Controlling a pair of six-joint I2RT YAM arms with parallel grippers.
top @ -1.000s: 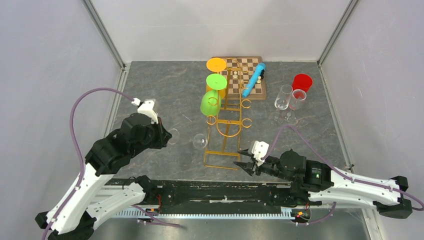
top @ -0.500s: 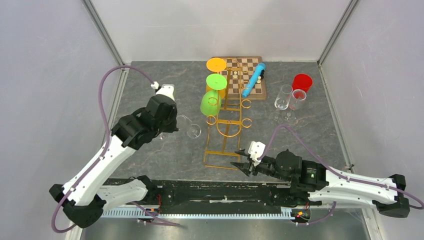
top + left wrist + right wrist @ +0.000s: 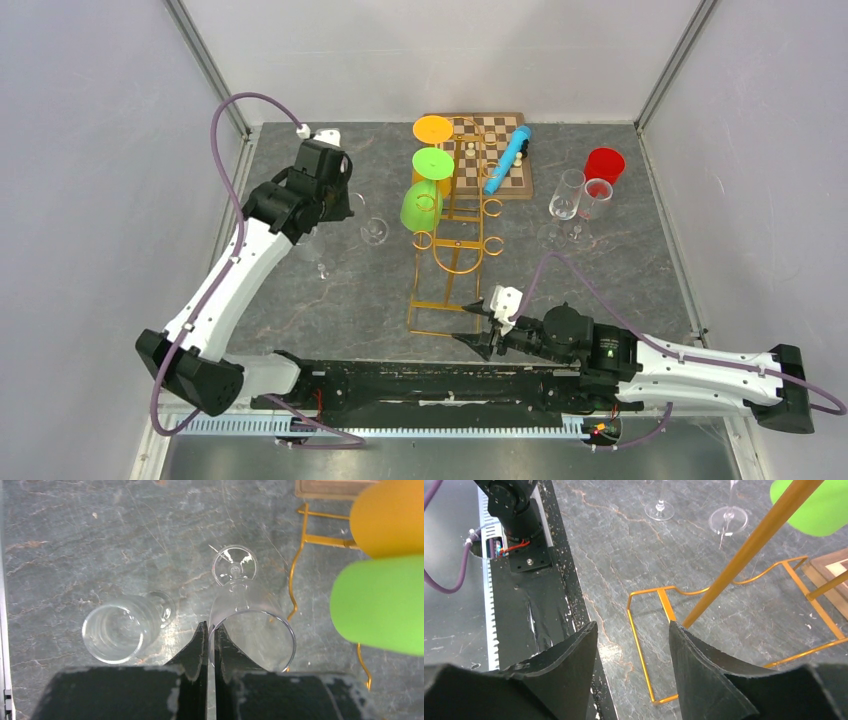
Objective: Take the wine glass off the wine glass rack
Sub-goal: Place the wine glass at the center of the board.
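The gold wire wine glass rack (image 3: 461, 242) stands mid-table. A green wine glass (image 3: 421, 206) and an orange one (image 3: 433, 129) hang on its left side. My left gripper (image 3: 340, 212) is left of the rack, shut on the rim of a clear wine glass (image 3: 375, 232). In the left wrist view the fingers (image 3: 210, 626) pinch that glass's rim (image 3: 250, 625), and the glass is tilted with its foot toward the table. A second clear glass (image 3: 120, 632) stands beside it. My right gripper (image 3: 477, 340) is open and empty at the rack's near base (image 3: 664, 605).
A wooden chessboard (image 3: 505, 180) with a blue tube (image 3: 508, 158) lies behind the rack. A red cup (image 3: 604, 163) and two clear wine glasses (image 3: 567, 195) stand at the right. Grey walls enclose the table on the left, back and right.
My left arm has swung away from me, carrying the clear glass along the rack's left side. My right gripper has edged left along the rack's base, still open.
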